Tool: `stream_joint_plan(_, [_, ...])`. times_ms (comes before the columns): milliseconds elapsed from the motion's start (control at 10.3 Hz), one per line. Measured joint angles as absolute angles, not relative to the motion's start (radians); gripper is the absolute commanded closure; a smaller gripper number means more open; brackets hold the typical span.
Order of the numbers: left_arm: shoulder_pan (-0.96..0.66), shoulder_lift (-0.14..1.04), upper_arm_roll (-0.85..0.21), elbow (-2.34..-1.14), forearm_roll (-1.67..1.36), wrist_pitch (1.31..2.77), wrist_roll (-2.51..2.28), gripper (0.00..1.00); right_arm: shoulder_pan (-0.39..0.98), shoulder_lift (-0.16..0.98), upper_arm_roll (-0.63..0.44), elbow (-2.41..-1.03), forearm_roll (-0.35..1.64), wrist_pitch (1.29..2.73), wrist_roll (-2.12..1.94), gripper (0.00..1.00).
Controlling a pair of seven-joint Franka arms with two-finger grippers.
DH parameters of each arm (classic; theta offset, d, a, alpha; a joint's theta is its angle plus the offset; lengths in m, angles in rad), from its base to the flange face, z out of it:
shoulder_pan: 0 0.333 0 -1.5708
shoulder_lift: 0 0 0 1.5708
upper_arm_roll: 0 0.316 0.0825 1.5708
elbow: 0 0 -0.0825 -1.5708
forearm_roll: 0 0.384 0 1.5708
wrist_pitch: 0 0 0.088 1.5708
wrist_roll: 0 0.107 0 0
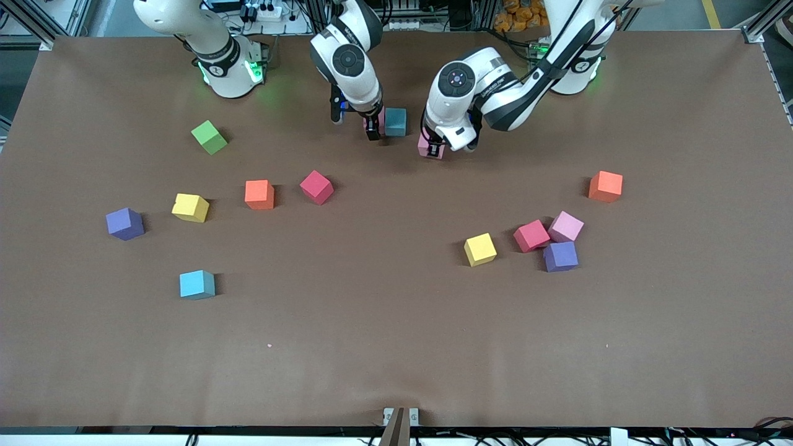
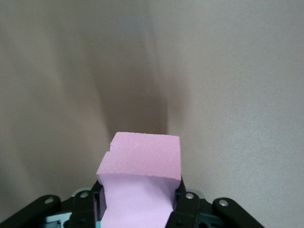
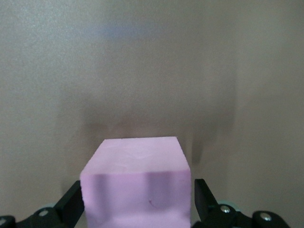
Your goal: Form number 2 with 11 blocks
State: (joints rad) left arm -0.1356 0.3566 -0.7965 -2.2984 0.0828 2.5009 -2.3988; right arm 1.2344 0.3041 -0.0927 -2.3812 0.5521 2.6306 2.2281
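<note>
Front view shows the right gripper open around a pink cube set touching the blue cube to start the 2, while the left gripper squeezes another pink block nearby, apparently next.

No readable text, labels, brands or numbers anywhere; only faint, illegible lettering along the right arm casing near its wrist.
</note>
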Motion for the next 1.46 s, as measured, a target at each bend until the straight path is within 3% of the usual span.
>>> stream_joint_plan(779, [-0.166,0.369,-0.797,-2.319,0.083,2.521,-2.650,0.68,1.234,0.231,-0.138,-2.366,0.480,2.504,2.228,0.00])
stream_joint_plan(1461, [-0.216,0.368,-0.803,-2.382,0.083,2.635,-2.715,0.68,1.232,0.183,-0.437,-2.365,0.395,2.399,1.866,0.00])
